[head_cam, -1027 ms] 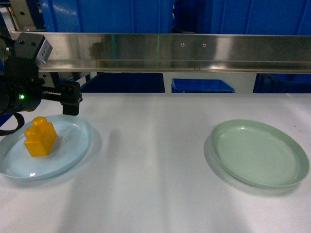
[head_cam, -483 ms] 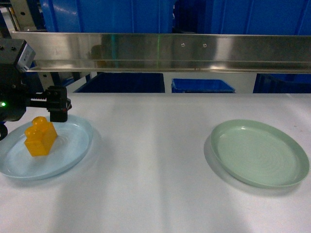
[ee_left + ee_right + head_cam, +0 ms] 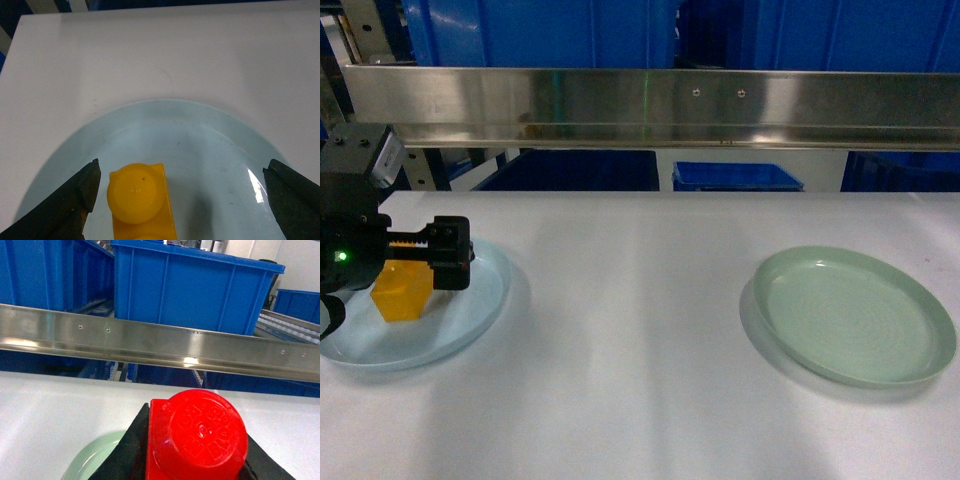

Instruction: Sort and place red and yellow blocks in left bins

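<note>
Head view: left claw [image 3: 425,262], spread, has dropped toward yellow block [image 3: 400,292]; right wrist view: right claw pinches red block [image 3: 196,437].

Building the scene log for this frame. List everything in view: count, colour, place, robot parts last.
Orange-yellow studded plastic toy brick: 1, orange-yellow, on the pale blue plate, below the left end effector's open fingers.
Red single-stud plastic toy brick: 1, red, held in the right end effector.
Pale blue round plate: 1, pale blue, table's left side.
Pale green round plate: 1, pale green, table's right side, nothing on it.
White table: 1, white, foreground.
Steel rail: 1, silver, behind the table.
Blue plastic bins: several, blue, behind and under the rail.
Left end effector: 1, black, open, over the blue plate.
Right end effector: 1, black, shut on the red brick.
</note>
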{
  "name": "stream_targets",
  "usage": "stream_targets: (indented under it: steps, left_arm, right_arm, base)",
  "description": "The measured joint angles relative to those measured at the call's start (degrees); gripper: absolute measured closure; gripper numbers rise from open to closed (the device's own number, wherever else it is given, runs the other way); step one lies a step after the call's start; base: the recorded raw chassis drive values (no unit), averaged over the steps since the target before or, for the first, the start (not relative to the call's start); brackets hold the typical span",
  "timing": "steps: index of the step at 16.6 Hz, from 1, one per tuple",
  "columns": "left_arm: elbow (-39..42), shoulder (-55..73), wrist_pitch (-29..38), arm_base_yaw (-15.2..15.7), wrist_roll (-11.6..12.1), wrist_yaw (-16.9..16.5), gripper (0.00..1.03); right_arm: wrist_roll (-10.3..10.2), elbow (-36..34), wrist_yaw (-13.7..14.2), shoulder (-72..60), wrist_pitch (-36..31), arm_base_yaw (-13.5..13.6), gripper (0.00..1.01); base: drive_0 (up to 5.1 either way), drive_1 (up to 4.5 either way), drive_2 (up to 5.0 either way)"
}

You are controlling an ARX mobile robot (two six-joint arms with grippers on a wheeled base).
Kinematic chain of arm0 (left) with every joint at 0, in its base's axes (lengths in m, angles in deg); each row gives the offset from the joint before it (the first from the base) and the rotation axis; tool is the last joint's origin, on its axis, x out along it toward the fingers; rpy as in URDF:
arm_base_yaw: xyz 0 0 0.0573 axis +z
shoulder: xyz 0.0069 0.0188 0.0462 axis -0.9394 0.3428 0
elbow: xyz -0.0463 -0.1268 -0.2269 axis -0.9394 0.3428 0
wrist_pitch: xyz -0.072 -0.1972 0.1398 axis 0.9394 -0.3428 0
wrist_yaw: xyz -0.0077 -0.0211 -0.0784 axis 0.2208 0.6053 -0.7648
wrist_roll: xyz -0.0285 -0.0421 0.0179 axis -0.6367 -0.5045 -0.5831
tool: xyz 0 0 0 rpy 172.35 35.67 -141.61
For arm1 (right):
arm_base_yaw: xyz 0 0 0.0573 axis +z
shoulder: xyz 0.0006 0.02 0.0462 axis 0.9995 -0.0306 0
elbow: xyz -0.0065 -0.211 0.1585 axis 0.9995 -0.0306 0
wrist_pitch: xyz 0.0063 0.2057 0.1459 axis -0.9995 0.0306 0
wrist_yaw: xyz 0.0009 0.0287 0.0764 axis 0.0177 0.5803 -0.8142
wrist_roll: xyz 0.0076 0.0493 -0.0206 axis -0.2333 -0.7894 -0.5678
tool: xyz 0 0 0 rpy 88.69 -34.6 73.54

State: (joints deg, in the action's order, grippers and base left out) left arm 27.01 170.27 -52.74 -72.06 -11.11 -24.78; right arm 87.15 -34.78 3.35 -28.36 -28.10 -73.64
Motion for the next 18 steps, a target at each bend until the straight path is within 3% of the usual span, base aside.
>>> stream_targets:
  steps: [6,11,13,15,18]
  left_arm:
    - [0.11,5.57,2.21,-3.43,-4.24,5.27,0.05]
    - [0.07,6.03,4.26,-2.32,-7.04,6.47,0.05]
    - [0.07,6.38,4.28,-1.84,-7.48,6.71,0.19]
    - [0.04,7.34,4.52,-1.95,-8.41,7.34,0.44]
    - [-0.28,7.89,4.7,-2.89,-8.94,8.11,0.73]
  right_arm:
    - [0.0,0.0,-0.02,0.0,0.0,0.0,0.74]
    - [-0.02,0.0,0.0,0.0,0.0,0.0,0.74]
    - [0.0,0.0,0.0,0.0,0.0,0.0,0.74]
    - [0.0,0.0,-0.02,0.0,0.0,0.0,0.74]
    - [0.0,0.0,0.0,0.0,0.0,0.0,0.74]
  base:
    - [0.0,0.0,0.0]
    - [0.0,0.0,0.0]
    - [0.0,0.0,0.0]
    - [0.0,0.0,0.0]
    - [0.0,0.0,0.0]
